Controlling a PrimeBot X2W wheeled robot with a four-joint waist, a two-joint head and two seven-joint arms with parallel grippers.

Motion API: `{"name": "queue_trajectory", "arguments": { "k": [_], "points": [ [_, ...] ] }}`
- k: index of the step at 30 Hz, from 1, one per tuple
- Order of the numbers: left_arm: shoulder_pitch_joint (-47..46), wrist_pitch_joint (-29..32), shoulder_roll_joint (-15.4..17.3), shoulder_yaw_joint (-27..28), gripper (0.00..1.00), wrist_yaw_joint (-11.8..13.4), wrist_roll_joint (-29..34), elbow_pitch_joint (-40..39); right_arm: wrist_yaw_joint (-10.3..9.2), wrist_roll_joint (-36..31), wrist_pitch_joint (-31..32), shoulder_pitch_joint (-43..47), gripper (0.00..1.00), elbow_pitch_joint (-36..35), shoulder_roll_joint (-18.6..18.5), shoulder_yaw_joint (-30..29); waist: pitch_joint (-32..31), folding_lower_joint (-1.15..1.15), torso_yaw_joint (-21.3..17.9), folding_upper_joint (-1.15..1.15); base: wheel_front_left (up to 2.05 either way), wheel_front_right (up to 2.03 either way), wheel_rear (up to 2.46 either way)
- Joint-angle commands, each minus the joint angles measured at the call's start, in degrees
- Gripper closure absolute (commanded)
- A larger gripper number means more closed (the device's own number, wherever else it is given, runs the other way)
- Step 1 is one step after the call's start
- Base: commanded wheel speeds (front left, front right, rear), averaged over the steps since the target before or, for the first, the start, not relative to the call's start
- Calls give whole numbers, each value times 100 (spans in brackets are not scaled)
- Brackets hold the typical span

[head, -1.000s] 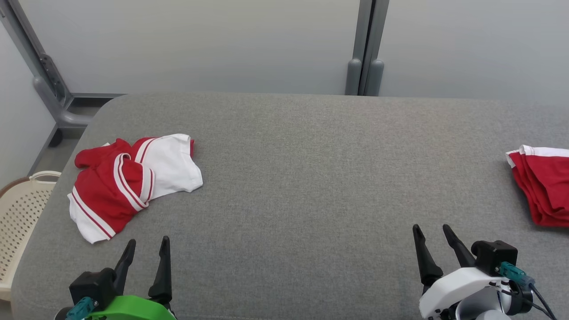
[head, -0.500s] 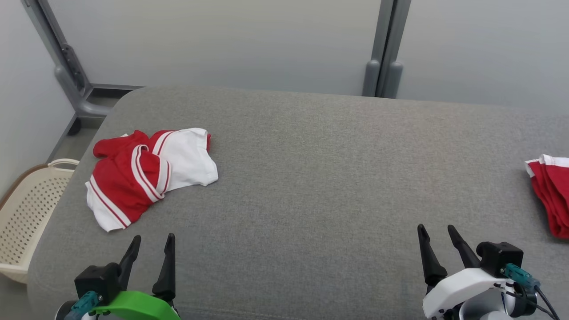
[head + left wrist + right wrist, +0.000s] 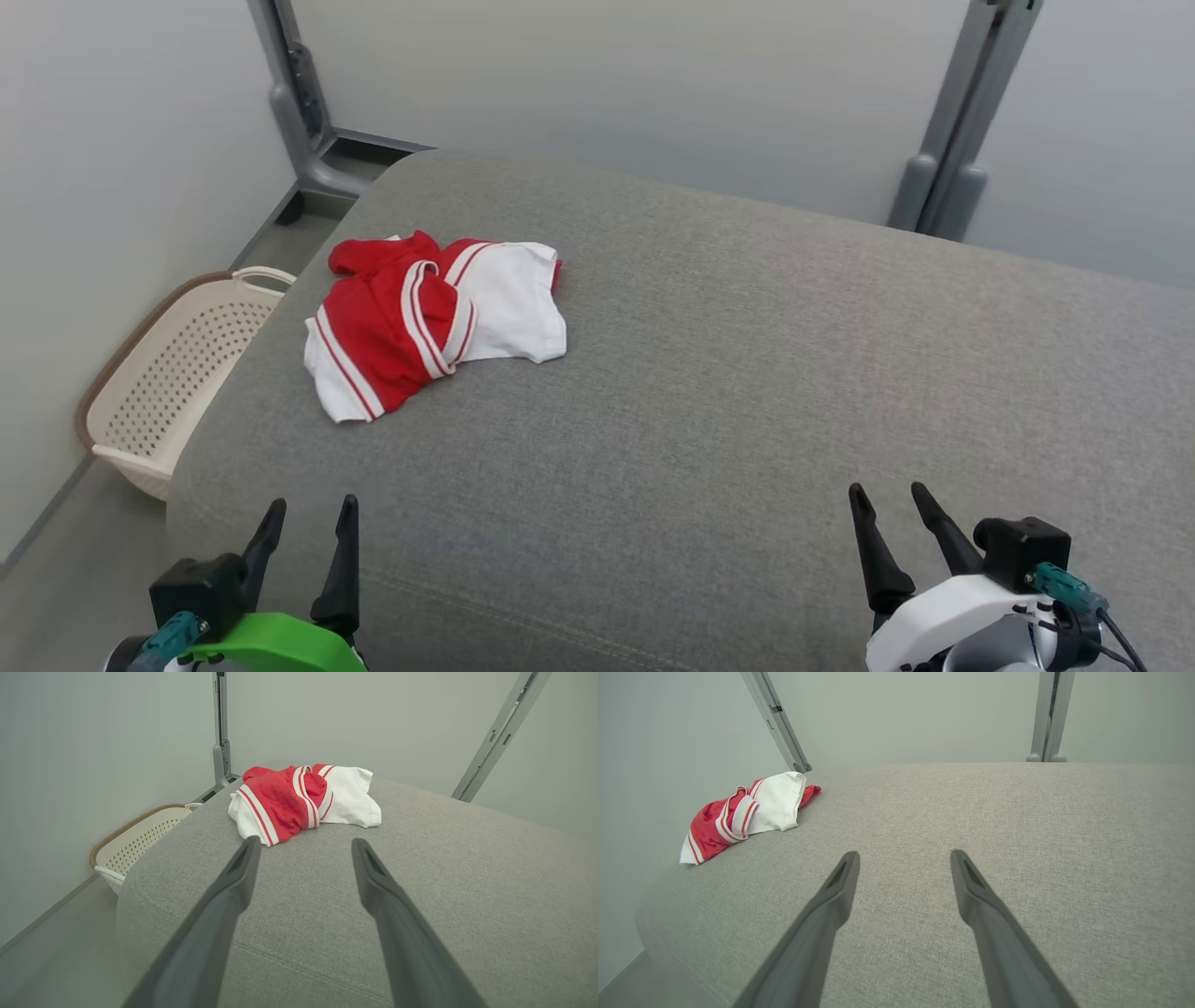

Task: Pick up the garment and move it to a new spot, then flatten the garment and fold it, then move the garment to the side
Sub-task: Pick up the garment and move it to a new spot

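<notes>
Garment (image 3: 434,322) lay crumpled upper left, red-white striped; basket (image 3: 177,373) sat beside cushion (image 3: 747,392). Left gripper (image 3: 313,504), right gripper (image 3: 886,487): jaws were open, empty.

One red-and-white garment (image 3: 429,322) ahead of the left jaws. One cream perforated basket (image 3: 168,373) out to their left. One grey fabric cushion (image 3: 747,373) beneath. Two sets of jaws, four dark fingers (image 3: 341,560) in all. Two grey metal posts (image 3: 294,112) far beyond the jaws
</notes>
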Motion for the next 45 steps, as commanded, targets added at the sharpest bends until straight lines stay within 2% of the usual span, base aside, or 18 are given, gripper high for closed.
{"name": "queue_trajectory", "arguments": {
  "k": [1,7,18,23,32,37,42,45],
  "points": [
    [58,16,60,20,0,20,-2,-31,-6,-3,-50,6,0,4,-16,31,-13,0,397,0,0,0,0],
    [148,33,111,40,0,69,-34,-118,-6,-7,-61,-43,0,-33,-18,154,12,0,662,0,0,0,0],
    [255,-88,129,90,0,189,-41,-240,-6,-98,35,-236,0,-81,-20,324,120,0,748,0,0,0,0],
    [92,-70,-22,127,0,232,-168,-161,-6,-174,113,-227,0,-152,-19,309,224,0,775,0,0,0,0],
    [-1005,612,-219,-206,0,33,-146,553,-6,-451,397,-420,0,-502,-20,303,650,0,848,0,0,0,0],
    [-1968,1079,-460,-432,0,-244,-202,1236,-6,-674,602,-434,0,-842,-21,226,960,0,855,0,0,0,0],
    [-2942,1282,-690,-571,0,-566,-168,2028,-6,-926,856,-329,0,-1413,-21,31,1343,0,833,0,0,0,0],
    [-3287,1341,-726,-589,0,-672,-182,2363,-6,-1013,985,-333,0,-1654,-20,38,1517,0,731,0,0,0,0]
  ]
}}
